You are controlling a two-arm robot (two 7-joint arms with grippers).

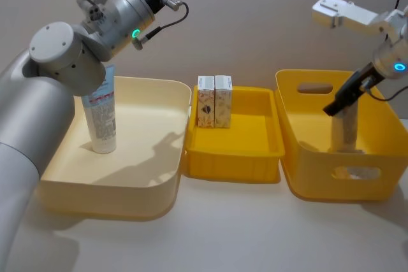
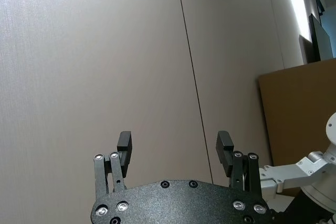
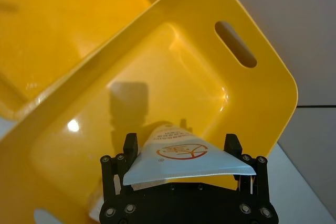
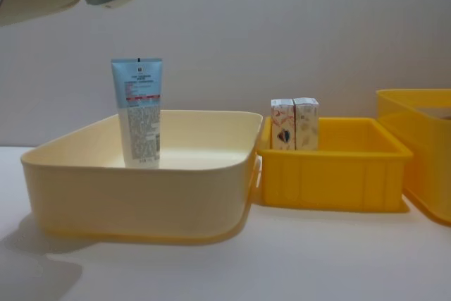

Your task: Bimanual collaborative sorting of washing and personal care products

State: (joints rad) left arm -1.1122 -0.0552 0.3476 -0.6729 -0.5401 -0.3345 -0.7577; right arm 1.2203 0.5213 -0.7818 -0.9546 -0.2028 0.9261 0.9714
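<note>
The right gripper (image 3: 180,153) has its jaws wide open around the flat crimped end of a light blue squeeze tube (image 3: 181,158), which stands inside the deep yellow bin (image 1: 299,148) at the right. The left gripper (image 2: 173,149), jaws spread apart and holding nothing, is raised and faces the wall. Another squeeze tube (image 1: 101,116) stands upright in the cream bin (image 1: 134,186). Two small white cartons (image 1: 214,100) stand touching in the shallow yellow tray (image 1: 233,157) between the bins, on the worktop (image 1: 223,234).
</note>
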